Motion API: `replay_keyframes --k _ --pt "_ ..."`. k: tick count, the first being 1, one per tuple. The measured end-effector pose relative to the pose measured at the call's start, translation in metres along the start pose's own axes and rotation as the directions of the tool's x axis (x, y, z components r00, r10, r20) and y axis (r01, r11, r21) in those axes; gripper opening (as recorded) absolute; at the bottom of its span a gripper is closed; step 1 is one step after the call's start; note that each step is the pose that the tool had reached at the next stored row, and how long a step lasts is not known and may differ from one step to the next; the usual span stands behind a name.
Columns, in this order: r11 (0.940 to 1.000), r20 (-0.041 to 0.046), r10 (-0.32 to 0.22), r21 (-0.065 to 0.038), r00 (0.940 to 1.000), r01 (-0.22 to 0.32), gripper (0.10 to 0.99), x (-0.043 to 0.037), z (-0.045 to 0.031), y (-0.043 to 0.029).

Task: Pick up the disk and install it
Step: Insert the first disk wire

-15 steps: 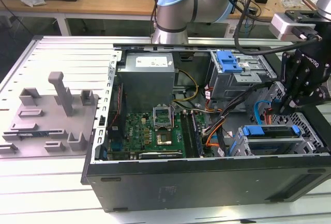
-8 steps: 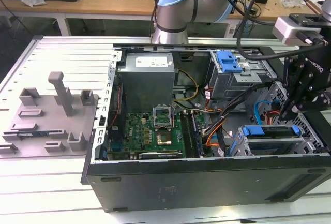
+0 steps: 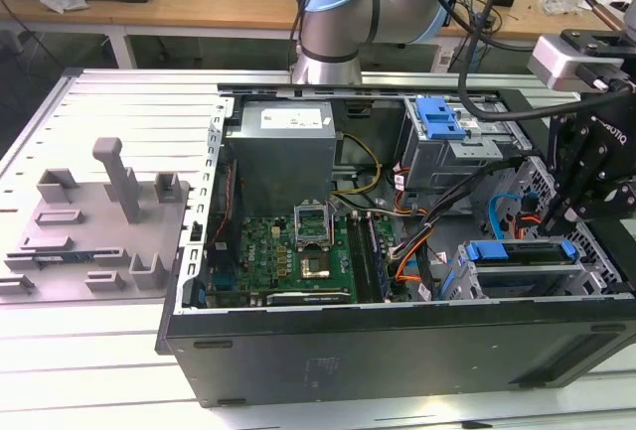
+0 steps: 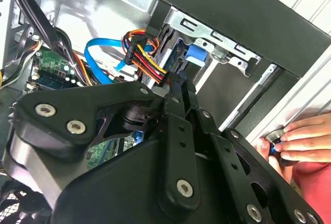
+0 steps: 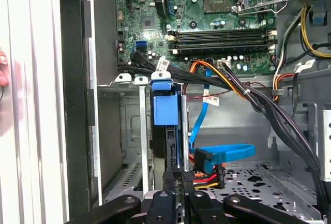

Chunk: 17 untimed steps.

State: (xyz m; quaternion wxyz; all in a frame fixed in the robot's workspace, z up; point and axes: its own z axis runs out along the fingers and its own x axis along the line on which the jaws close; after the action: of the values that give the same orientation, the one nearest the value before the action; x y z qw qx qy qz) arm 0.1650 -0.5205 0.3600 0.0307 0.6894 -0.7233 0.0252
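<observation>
The disk (image 3: 522,251) lies in the grey metal cage (image 3: 542,286) at the front corner of the open computer case, on the exterior view's right, with its blue carrier rail on top. In the first wrist view I see the disk (image 5: 165,111) edge-on in the cage slot, blue rail end facing me. My gripper (image 3: 570,214) hangs just above the disk's end on the exterior view's right. Its black fingers (image 5: 169,185) stand close together, not fully shut, most likely with something thin between them. The gripper (image 4: 176,87) points at the blue rail (image 4: 196,53).
Blue and orange-yellow cables (image 5: 222,154) run beside the cage. The motherboard (image 3: 298,251), the power supply (image 3: 283,147) and an upper cage with a blue latch (image 3: 440,117) are also inside the case. A person's hands hold a small dark round object beyond the case. A grey fixture (image 3: 99,221) lies on the exterior view's left.
</observation>
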Motion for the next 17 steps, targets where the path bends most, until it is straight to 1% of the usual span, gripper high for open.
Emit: replay_keyframes --k 9,17 --pt "1.0000 -0.0002 0.000 -0.001 1.0000 0.000 0.165 0.0000 0.0004 0.0000" --pt "1.0000 -0.0003 0.000 -0.001 1.0000 0.000 0.165 -0.0002 0.0027 0.0000"
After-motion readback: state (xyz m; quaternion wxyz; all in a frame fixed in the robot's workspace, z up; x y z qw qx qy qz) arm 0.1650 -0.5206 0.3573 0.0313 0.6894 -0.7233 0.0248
